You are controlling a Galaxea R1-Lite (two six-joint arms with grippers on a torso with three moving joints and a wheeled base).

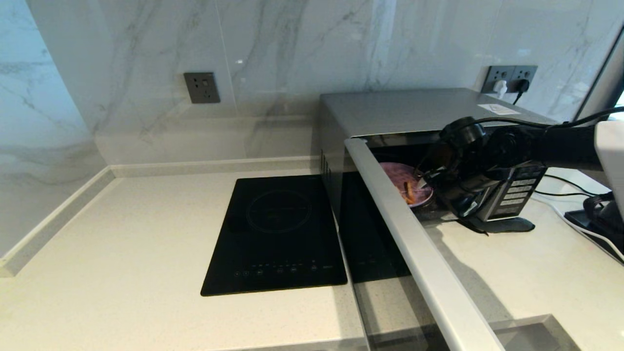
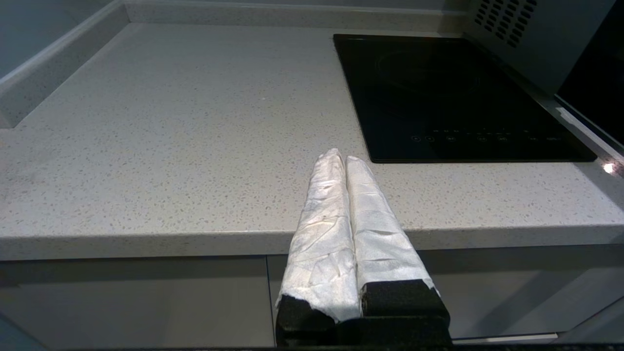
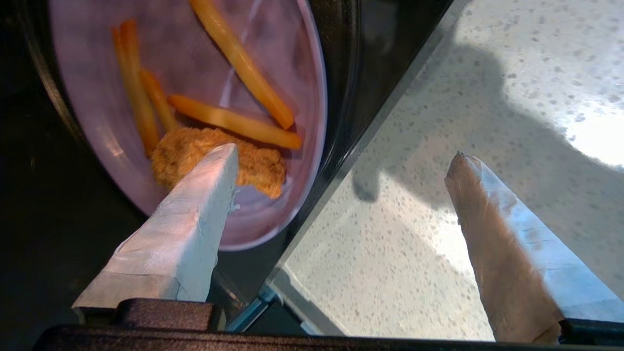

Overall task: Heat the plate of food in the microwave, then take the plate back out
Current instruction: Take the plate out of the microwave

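Here, nearest you, your left gripper (image 2: 345,161) hangs parked at the front edge of the counter (image 2: 170,146), its taped fingers pressed together. Further in, your right gripper (image 3: 341,156) stands spread wide at the microwave (image 1: 404,109) mouth, holding nothing. Beyond it, the plate of food (image 3: 195,92) sits inside the cavity, behind the swung-out door (image 1: 419,243).

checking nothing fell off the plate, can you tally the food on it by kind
orange fries: 4
brown breaded chicken piece: 1
total: 5, all lying on the lilac plate of food inside the microwave
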